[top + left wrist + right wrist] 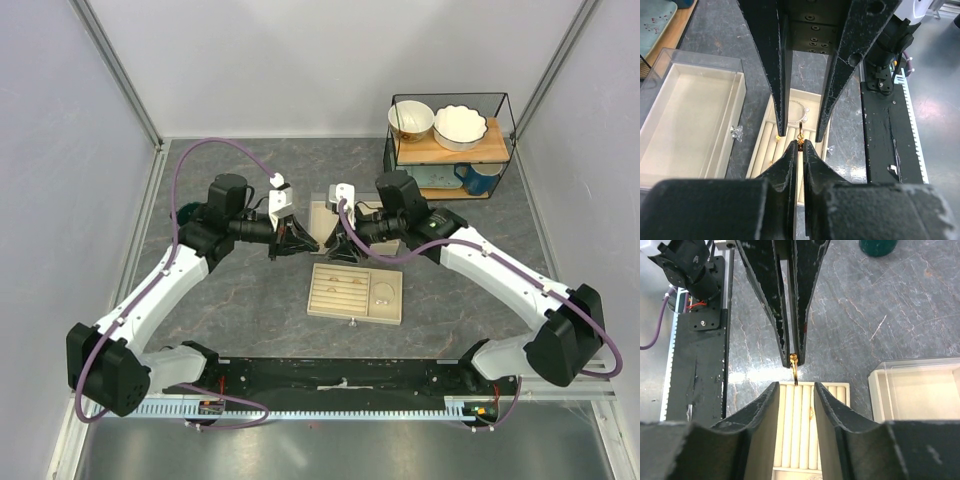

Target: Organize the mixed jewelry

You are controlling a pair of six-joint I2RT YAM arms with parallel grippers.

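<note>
A small gold-brown ring (794, 367) hangs over the beige slotted tray (355, 310), pinched at its top by my left gripper (800, 143), which is shut on it. My right gripper (795, 385) faces it tip to tip, open, its fingers (781, 100) on either side of the ring without touching it. Both grippers meet just behind the tray in the top view, the left gripper (289, 244) and the right gripper (341, 250). A thin silvery hoop (796, 103) lies in the tray's end compartment. Other tiny gold rings (777, 136) sit in the slots.
A clear-lidded box with beige lining (690, 115) lies just behind the tray. A tiny clear knob sits on the front of the box. A wire shelf (450, 145) with bowls and a teal mug (478, 178) stands back right.
</note>
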